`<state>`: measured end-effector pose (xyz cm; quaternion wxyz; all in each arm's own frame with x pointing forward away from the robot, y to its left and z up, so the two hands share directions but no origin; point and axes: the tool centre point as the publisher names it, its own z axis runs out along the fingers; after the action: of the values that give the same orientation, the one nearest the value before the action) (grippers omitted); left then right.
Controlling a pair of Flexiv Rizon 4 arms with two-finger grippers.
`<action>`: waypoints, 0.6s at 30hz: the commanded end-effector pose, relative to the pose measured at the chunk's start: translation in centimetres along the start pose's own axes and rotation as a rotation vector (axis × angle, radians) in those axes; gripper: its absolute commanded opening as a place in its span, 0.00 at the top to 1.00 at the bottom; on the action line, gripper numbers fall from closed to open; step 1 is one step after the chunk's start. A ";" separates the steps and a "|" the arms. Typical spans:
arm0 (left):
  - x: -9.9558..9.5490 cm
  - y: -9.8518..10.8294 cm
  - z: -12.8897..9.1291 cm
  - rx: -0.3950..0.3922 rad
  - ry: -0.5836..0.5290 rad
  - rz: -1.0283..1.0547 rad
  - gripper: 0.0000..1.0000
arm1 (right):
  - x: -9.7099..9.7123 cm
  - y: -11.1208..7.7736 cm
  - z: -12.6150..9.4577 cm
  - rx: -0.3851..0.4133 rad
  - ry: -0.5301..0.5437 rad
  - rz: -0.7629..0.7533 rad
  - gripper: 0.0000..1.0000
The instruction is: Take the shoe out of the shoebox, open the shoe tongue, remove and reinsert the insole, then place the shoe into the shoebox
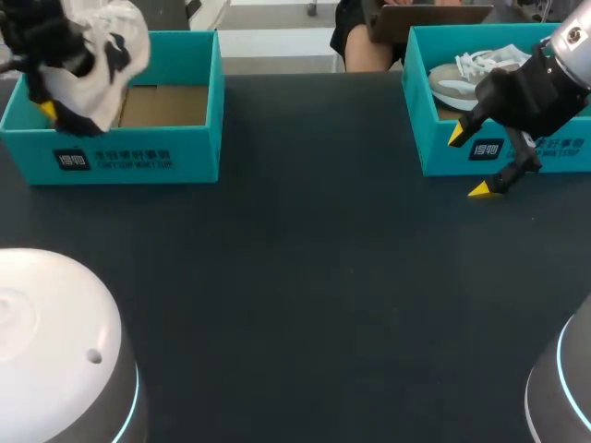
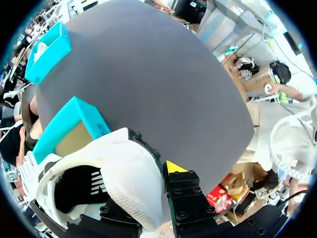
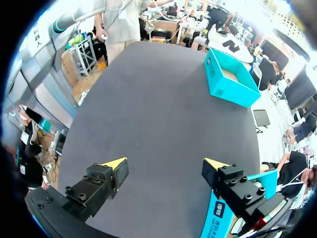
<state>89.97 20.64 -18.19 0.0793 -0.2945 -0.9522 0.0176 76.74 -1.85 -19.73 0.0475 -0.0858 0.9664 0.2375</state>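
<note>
Dark matte desk (image 1: 314, 277), wide, with a box at each far corner.

Far left: open teal cardboard shoebox (image 1: 138, 157), brown floor showing inside. Far right: second teal shoebox (image 1: 443, 159), with a grey-and-white laced shoe (image 1: 462, 78) lying in it.

Your left arm (image 1: 42, 37) comes in at the far left and is raised over the left box's outer end. Your right arm (image 1: 545, 83) comes in from the far right, angled down across the second box's front wall.

The white mesh shoe with black markings (image 1: 102, 55) is in the air, carried above the left box, clear of its rim. In the left wrist view its opening faces the camera and the box sits beneath it.

Left hand (image 2: 148, 181): pinching the white shoe. One yellow tip lies against the mesh side; the other finger is hidden behind the shoe.

Right hand (image 1: 469, 162): fingers spread wide, nothing between them, tips pointing down toward the desk just in front of the second box.
</note>
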 end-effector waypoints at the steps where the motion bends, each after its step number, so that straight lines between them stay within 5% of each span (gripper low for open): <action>1: 1.4 4.5 -1.2 0.073 -0.035 -0.017 1.00 | -0.1 0.0 0.1 0.002 0.001 0.001 0.00; 7: 1.8 8.3 -1.9 0.093 -0.008 -0.032 1.00 | -0.1 0.0 0.1 0.002 0.001 0.001 0.00; 12: 2.1 10.3 -2.3 0.031 -0.008 -0.032 1.00 | -0.1 0.0 0.1 0.002 0.001 0.001 0.00; 18: 2.1 10.3 -2.3 0.031 -0.008 -0.032 1.00 | -0.1 0.0 0.1 0.002 0.001 0.001 0.00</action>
<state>94.25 30.40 -16.67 0.0795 -0.2771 -0.9570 0.0330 76.74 -1.85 -19.73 0.0475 -0.0858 0.9664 0.2375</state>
